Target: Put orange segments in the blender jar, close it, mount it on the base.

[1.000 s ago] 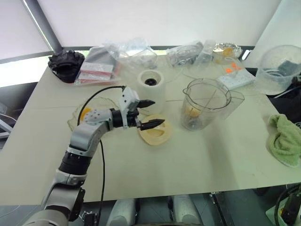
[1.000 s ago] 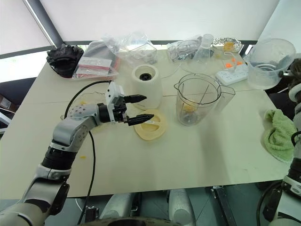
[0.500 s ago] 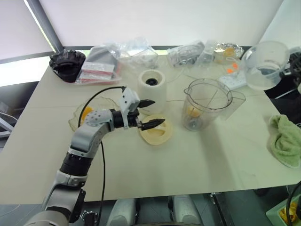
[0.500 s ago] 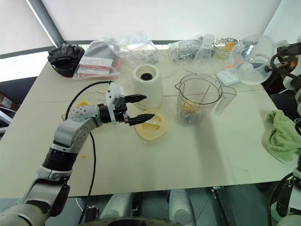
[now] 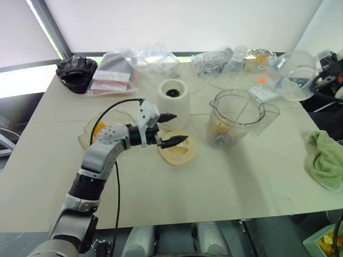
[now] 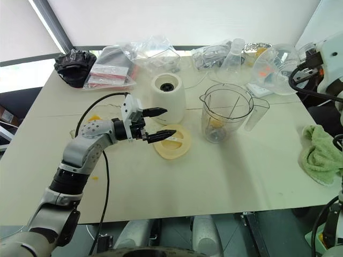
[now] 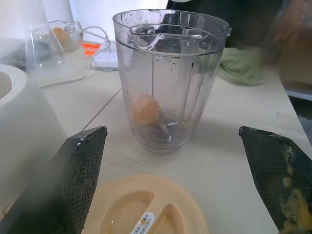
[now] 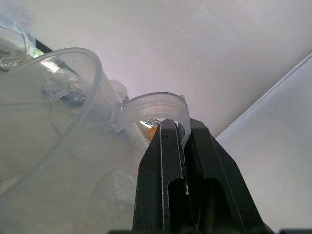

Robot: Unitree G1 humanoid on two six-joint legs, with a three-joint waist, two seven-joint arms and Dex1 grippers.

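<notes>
The clear blender jar (image 5: 236, 120) stands upright and lidless at mid-table, with one orange segment (image 7: 145, 109) at its bottom beside the dark blade. Left of it stands the white base (image 5: 172, 99). My left gripper (image 5: 180, 128) hangs open just above a cream round lid (image 5: 177, 151), pointing at the jar, with nothing between its fingers (image 7: 80, 170). My right gripper (image 8: 181, 134) is shut on the handle of a frosted measuring jug (image 6: 273, 68), held in the air right of and behind the jar and tipped toward it. More orange segments (image 5: 98, 128) lie in a glass dish at the left.
The jar's clear handle is on its right side. A white power strip (image 5: 265, 92) lies under the raised jug. Plastic bags (image 5: 115, 75) and a black object (image 5: 75, 72) line the back edge. A green cloth (image 5: 326, 158) lies at the right edge.
My right gripper has lifted the frosted jug off the table, carried it left toward the blender jar and tipped it. The left arm has kept still.
</notes>
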